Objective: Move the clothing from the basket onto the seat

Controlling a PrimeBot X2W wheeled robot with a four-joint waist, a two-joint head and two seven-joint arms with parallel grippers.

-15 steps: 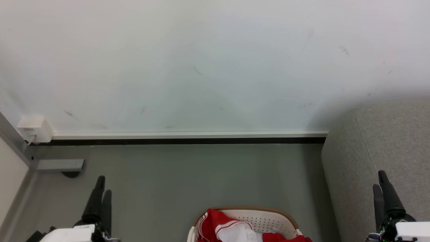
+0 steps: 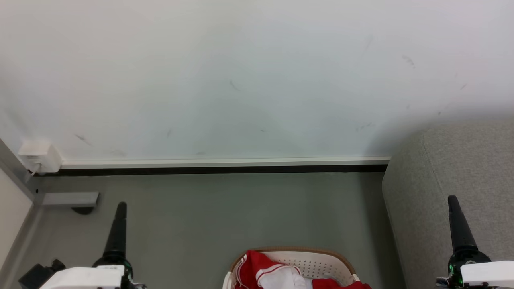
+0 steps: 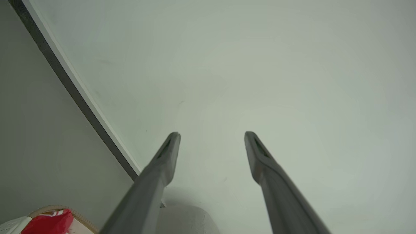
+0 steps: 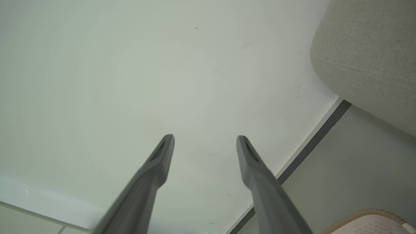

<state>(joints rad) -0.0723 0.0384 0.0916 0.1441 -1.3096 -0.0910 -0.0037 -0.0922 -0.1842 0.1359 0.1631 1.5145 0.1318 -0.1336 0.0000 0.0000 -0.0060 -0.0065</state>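
Observation:
The white perforated basket (image 2: 321,263) with a tan rim stands on the floor at the bottom centre of the head view. Red clothing (image 2: 255,265) with white stripes lies heaped across it from left to right. The light grey seat (image 2: 461,168) rises at the right. My left gripper (image 2: 121,205) is up at the lower left and my right gripper (image 2: 452,199) at the lower right, in front of the seat. Each is well apart from the basket. In the wrist views the left gripper (image 3: 211,136) and right gripper (image 4: 204,139) are open and hold nothing. The basket (image 3: 61,208) (image 4: 367,221) shows at a bottom corner of both.
A white wall with a pale baseboard (image 2: 225,161) closes the back. A small white box (image 2: 40,154) is fixed low on the wall at the left, with a grey bracket (image 2: 70,198) on the floor below it. Grey-green floor (image 2: 241,208) lies between my grippers and the wall.
Both grippers have turned about their wrists, so each now shows edge-on as a single finger in the head view, and both sit slightly higher. Basket and clothing are unmoved.

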